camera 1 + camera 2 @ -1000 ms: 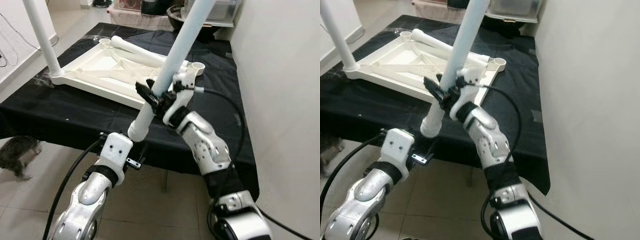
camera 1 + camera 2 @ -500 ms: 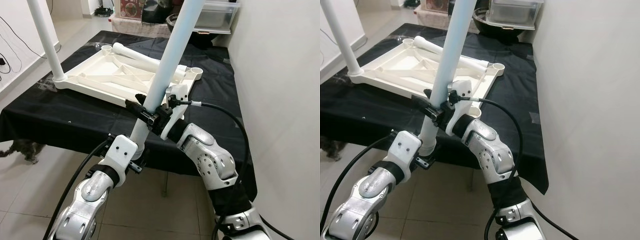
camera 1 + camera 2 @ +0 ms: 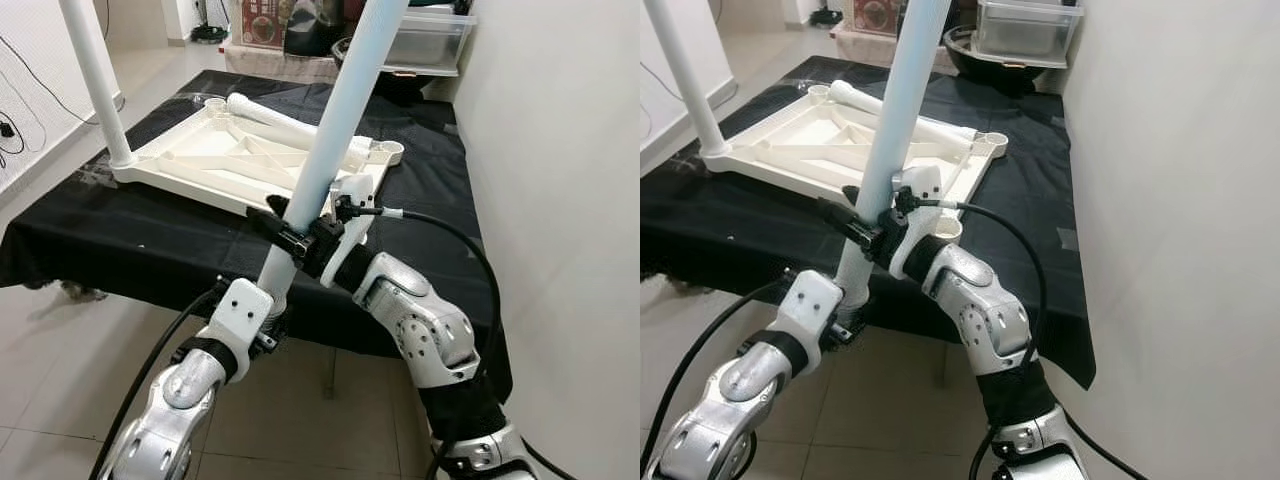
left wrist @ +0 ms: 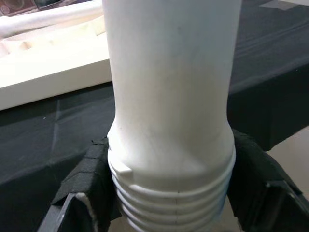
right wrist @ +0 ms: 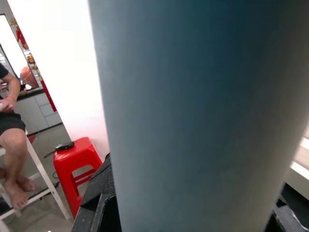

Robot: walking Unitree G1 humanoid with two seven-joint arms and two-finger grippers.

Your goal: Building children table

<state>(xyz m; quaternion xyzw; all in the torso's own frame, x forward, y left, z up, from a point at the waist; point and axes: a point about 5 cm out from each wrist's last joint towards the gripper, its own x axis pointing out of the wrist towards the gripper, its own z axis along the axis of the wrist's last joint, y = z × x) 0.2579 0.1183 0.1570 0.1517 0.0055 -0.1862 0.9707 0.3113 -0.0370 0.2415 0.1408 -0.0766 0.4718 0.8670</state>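
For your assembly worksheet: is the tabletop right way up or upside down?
Upside down: the white tabletop shows its ribbed underside and corner sockets, one table leg already standing in it.

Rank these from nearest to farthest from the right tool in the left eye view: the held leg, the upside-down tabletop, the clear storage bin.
1. Held leg, inside the right tool.
2. Upside-down tabletop, just beyond on the black cloth.
3. Clear storage bin, past the far edge.
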